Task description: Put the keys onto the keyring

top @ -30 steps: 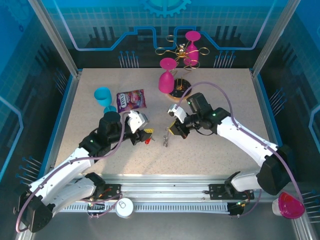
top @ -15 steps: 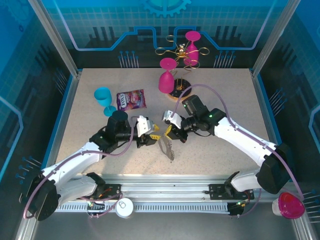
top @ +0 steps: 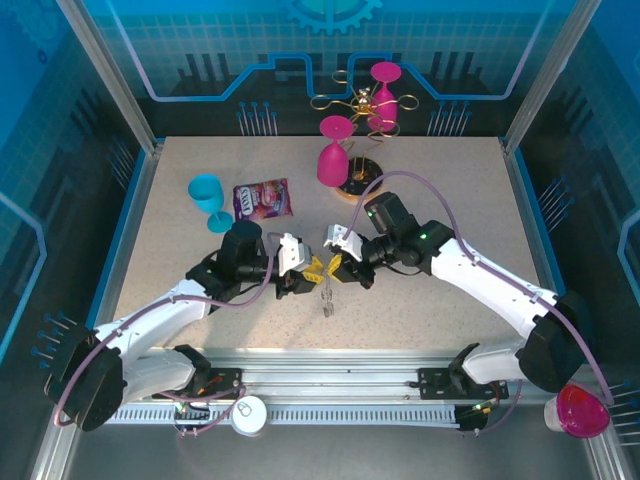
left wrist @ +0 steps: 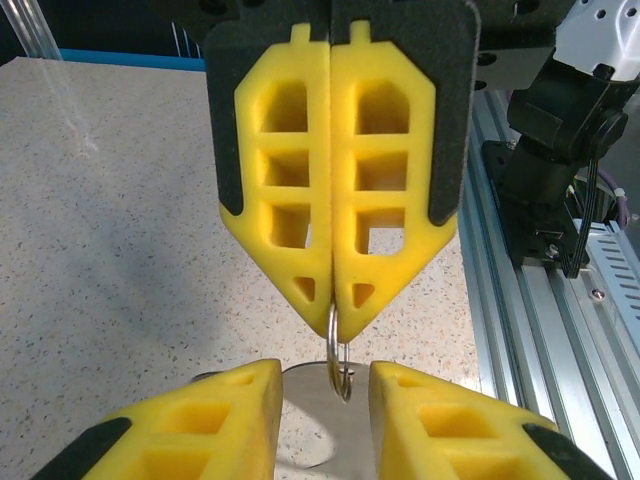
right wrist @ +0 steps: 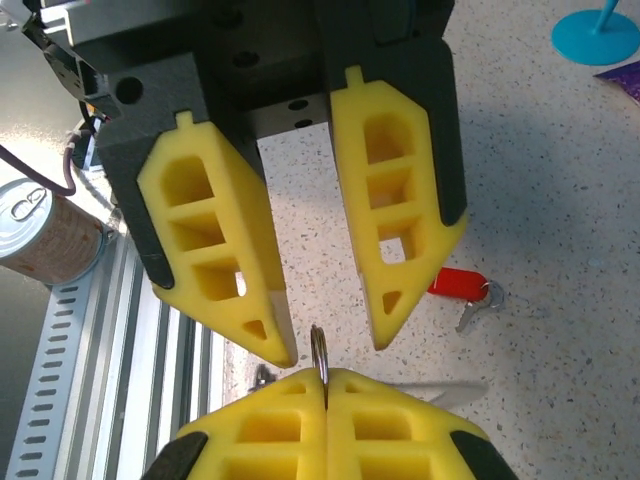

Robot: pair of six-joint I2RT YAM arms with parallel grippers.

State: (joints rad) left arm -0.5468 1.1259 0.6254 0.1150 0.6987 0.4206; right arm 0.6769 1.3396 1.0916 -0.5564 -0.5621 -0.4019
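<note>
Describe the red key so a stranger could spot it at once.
On the speckled table, look beside the open left pincer in the right wrist view. The key lies flat there, small, with a bright red plastic head and short silver blade, unlike the grey keyring nearby.

Top view: bright, even light from above. Bench [top: 450,190] pale and clear; walls around it dark blue. Soft small shadows under arms. Sharp all over; side posts lean out at edges.
Left wrist view: yellow pads [left wrist: 395,268] bright and sharp; soft grey shadow on bench at left; keyring [left wrist: 341,352] wire glints.
Right wrist view: white glare at top left; big dim shadow on bench at right; nearest pads cut off by bottom edge.
</note>
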